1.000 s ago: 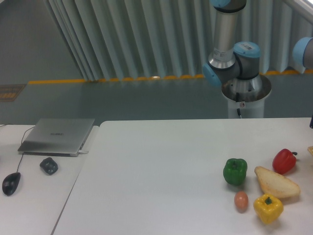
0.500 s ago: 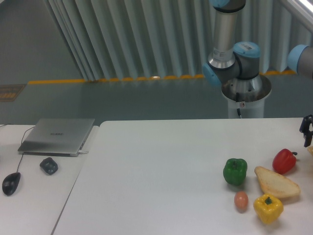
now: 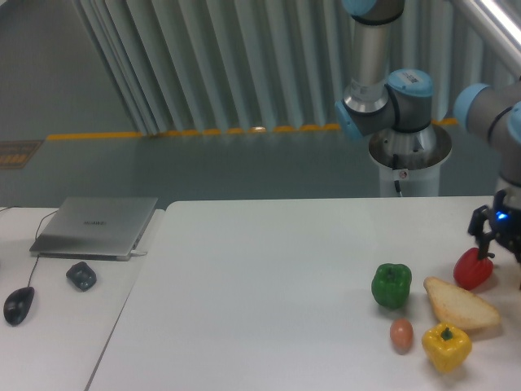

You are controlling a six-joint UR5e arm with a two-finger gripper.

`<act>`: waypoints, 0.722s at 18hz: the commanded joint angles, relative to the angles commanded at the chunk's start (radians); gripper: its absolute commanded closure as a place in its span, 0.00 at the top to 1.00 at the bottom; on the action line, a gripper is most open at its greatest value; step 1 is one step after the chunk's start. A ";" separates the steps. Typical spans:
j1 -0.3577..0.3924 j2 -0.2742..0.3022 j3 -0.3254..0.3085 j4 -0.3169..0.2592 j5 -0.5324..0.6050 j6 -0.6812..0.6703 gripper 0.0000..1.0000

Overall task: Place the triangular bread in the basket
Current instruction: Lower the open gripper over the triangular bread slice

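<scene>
**Operator:** The claw [image 3: 498, 238] status is requested.

**Technician:** The claw is located at the right edge of the view, suspended above the table [image 3: 269, 277] and just over the red bell pepper [image 3: 473, 269]. Its fingers are seen spread apart, and nothing is held between them. Part of the claw is cut off by the frame edge, so the full spread cannot be confirmed.

**Operator:** The position of the triangular bread is requested.

**Technician:** The triangular bread [image 3: 460, 304] is lying flat on the table, near the right edge. It is bordered by the red bell pepper behind it, the yellow bell pepper [image 3: 446, 347] in front of it, and the green bell pepper [image 3: 391, 285] to its left. A small brown egg-shaped item [image 3: 401, 334] is set just beside the yellow pepper. No contact between claw and bread is shown.

**Operator:** Task progress is to be stated.

**Technician:** No step is judged complete. The bread has not been grasped or lifted. The basket cannot be made out in this view. Remaining steps are judged to be: alignment over the bread, descent, closure, lift, transfer and release.
</scene>
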 joint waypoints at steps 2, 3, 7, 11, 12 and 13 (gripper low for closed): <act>-0.008 -0.003 -0.005 0.009 0.009 -0.022 1.00; -0.008 -0.003 -0.005 0.008 0.009 -0.019 1.00; -0.011 -0.008 -0.011 0.002 0.051 -0.012 1.00; -0.043 -0.035 -0.025 -0.004 0.134 0.001 1.00; -0.048 -0.041 -0.025 -0.009 0.140 0.023 1.00; -0.058 -0.046 -0.025 -0.017 0.149 0.047 1.00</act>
